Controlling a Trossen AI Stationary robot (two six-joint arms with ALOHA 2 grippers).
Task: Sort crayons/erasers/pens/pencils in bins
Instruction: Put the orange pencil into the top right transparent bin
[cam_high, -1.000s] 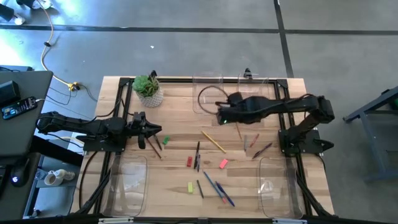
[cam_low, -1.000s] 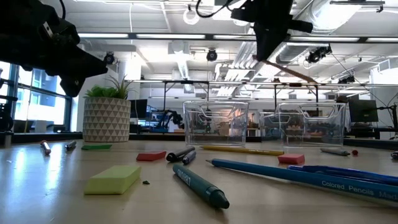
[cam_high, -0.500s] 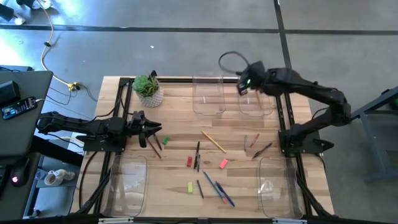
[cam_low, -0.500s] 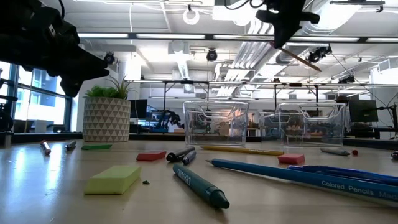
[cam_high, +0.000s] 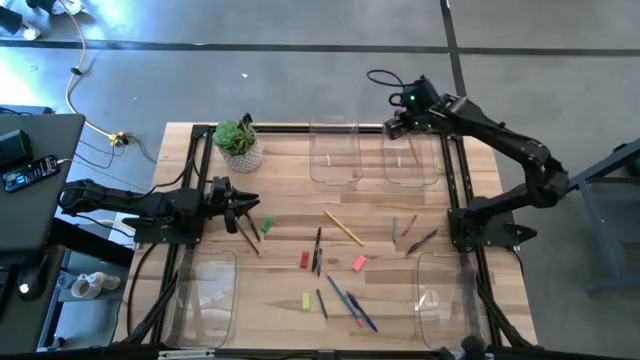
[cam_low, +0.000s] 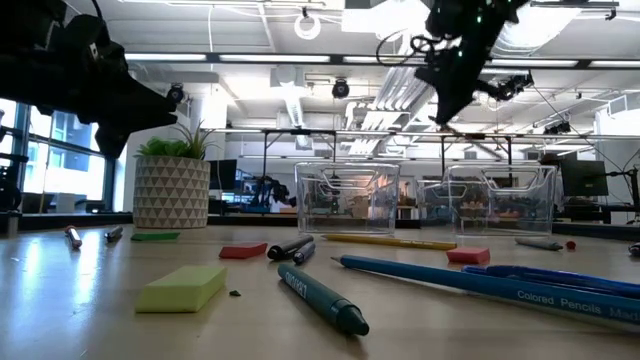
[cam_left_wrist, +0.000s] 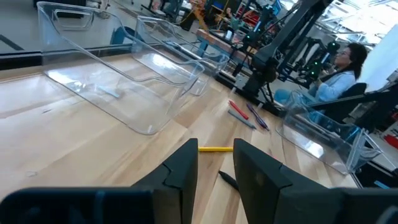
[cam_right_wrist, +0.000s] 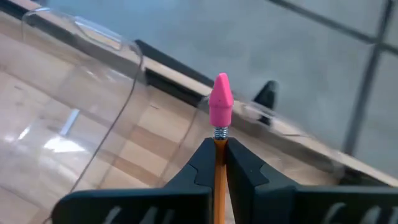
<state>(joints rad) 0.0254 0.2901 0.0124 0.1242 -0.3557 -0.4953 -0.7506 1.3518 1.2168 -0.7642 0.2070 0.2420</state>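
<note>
- Right wrist view shows a pencil (cam_right_wrist: 219, 167) with a pink eraser cap pinched between the two dark fingers of the right gripper (cam_right_wrist: 219, 163), which is clamped on its orange shaft, the capped end sticking out past the fingertips.
- From above, that right gripper (cam_high: 398, 124) sits high over the far edge of the table, at the far end of the far right bin (cam_high: 411, 160), with the far left bin (cam_high: 334, 152) just beside it.
- Two more clear bins lie at the near corners: the near left bin (cam_high: 205, 297) and the near right bin (cam_high: 443, 298).
- Scattered on the wood between them: a yellow pencil (cam_high: 343, 227), a red eraser (cam_high: 304, 260), a pink eraser (cam_high: 359, 263), a yellow-green eraser (cam_high: 306, 300), a green eraser (cam_high: 267, 227), and blue pens (cam_high: 352, 305) near the front.
- Left gripper (cam_high: 243, 208) hovers at the table's left side near the green eraser, its fingers (cam_left_wrist: 184, 171) parted with nothing between them.
- A potted plant (cam_high: 238, 143) stands at the far left corner.
- Beyond the table, a seated person (cam_left_wrist: 339, 71) shows in the left wrist view.
</note>
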